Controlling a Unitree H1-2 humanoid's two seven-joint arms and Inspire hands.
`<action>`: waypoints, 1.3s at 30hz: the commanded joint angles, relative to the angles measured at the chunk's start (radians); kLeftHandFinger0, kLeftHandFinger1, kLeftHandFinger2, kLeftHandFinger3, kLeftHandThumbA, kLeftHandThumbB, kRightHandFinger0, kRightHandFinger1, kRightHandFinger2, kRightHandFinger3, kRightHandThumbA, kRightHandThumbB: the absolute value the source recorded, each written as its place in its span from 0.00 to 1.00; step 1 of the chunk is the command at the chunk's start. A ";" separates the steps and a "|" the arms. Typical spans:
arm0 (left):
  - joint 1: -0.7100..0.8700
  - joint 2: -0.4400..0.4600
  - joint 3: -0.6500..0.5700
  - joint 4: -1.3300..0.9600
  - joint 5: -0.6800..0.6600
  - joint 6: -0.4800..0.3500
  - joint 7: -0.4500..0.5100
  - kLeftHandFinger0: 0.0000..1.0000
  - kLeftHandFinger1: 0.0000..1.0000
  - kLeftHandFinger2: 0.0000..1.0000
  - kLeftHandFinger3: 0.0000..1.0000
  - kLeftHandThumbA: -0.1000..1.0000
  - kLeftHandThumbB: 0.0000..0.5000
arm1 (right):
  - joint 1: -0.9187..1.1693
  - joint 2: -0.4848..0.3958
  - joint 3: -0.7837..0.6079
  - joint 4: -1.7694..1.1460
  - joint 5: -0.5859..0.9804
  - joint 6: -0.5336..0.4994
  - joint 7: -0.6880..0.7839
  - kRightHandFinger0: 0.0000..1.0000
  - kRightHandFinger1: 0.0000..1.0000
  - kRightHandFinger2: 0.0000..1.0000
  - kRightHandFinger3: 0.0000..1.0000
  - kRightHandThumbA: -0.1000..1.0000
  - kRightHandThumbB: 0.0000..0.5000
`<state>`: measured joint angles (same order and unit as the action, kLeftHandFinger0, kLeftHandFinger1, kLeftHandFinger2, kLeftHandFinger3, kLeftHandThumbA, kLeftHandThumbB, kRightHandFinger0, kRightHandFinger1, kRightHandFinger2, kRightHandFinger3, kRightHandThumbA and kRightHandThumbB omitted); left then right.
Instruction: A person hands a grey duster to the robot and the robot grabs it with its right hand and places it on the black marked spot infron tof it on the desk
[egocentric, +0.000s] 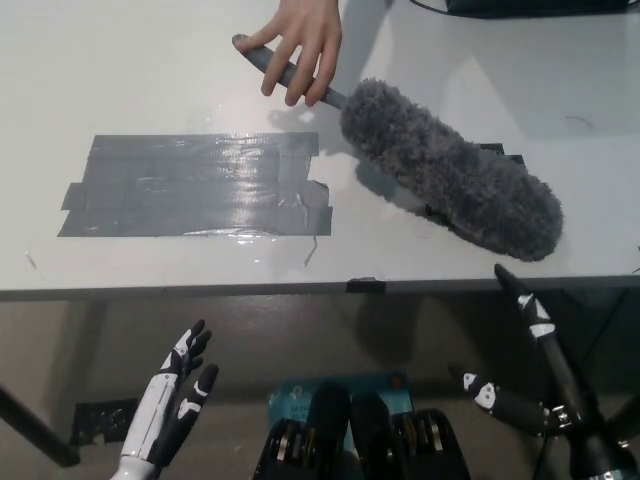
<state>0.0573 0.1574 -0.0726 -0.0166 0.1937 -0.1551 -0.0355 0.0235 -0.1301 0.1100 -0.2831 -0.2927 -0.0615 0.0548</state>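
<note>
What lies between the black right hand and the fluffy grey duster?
Head view: only the white desk's front edge separates the black right hand from the fluffy grey duster.

Grey duster (450, 180): fluffy head, dark handle, held diagonally over the desk (150, 70) by a person's hand, beside the taped black spot (195, 185).

**No readable text**

No words, numbers, brand names or signs can be read anywhere. The blue patch (300, 398) on the floor, between the left hand (172, 400) and the right hand (545, 385), carries small pale marks, too blurred to make out. The tape (195, 186) on the desk (120, 70), beyond the left hand, bears no print.
</note>
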 joint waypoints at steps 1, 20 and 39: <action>0.004 0.010 -0.005 -0.030 0.015 -0.037 0.000 1.00 1.00 1.00 1.00 0.93 0.41 | -0.077 0.026 -0.008 -0.275 -0.360 0.097 -0.009 1.00 1.00 1.00 1.00 0.88 0.60; -0.006 0.014 -0.014 -0.034 0.035 -0.035 0.000 1.00 1.00 1.00 1.00 0.92 0.39 | -0.679 0.030 0.135 0.305 -0.539 0.378 0.077 1.00 1.00 1.00 1.00 1.00 0.81; -0.013 0.019 -0.014 -0.041 0.038 -0.027 -0.001 1.00 1.00 1.00 1.00 0.92 0.42 | -0.907 0.072 0.171 0.686 -0.475 0.465 0.044 1.00 1.00 1.00 1.00 1.00 0.90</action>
<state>0.0523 0.1615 -0.0916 -0.0228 0.2265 -0.1548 -0.0359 -0.8059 -0.0713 0.2756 0.3683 -0.7713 0.3684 0.1212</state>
